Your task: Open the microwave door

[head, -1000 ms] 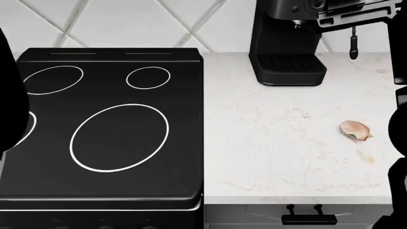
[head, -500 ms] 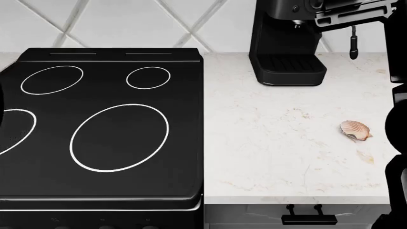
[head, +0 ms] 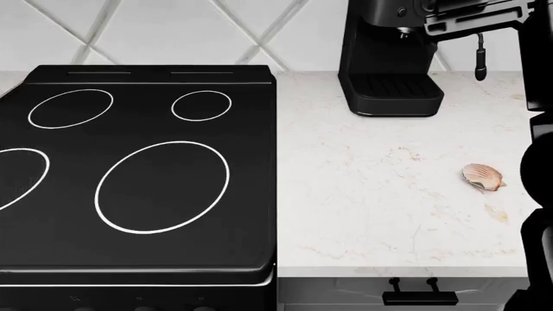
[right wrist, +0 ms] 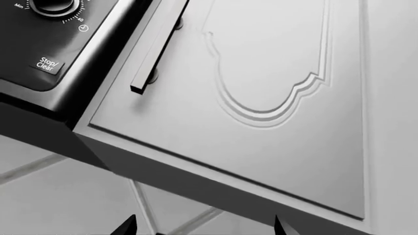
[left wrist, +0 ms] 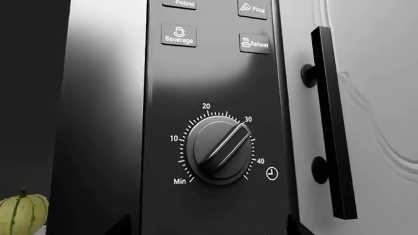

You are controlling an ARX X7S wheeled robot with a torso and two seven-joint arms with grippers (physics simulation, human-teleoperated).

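Note:
The left wrist view is filled by the microwave's black control panel (left wrist: 216, 98), with a round timer knob (left wrist: 220, 151) and buttons marked Beverage and Reheat. A glossy dark surface (left wrist: 104, 98) beside the panel looks like the microwave door. My left gripper (left wrist: 210, 228) is open just in front of the panel, only its fingertips (left wrist: 124, 226) showing, with nothing between them. In the right wrist view the panel's corner with its Stop/Clear button (right wrist: 46, 65) shows. My right gripper (right wrist: 203, 227) is open and empty below the cabinet. The microwave is outside the head view.
A white cabinet door (left wrist: 379, 98) with a black bar handle (left wrist: 332, 122) adjoins the microwave. A green striped squash (left wrist: 23, 213) sits inside the microwave. Below are a black stovetop (head: 138, 168), a coffee machine (head: 389, 58), a shell (head: 482, 176) and a marble counter (head: 389, 214).
The dark shape of my left arm has left the head view's left edge. My right arm has shifted slightly at the right edge.

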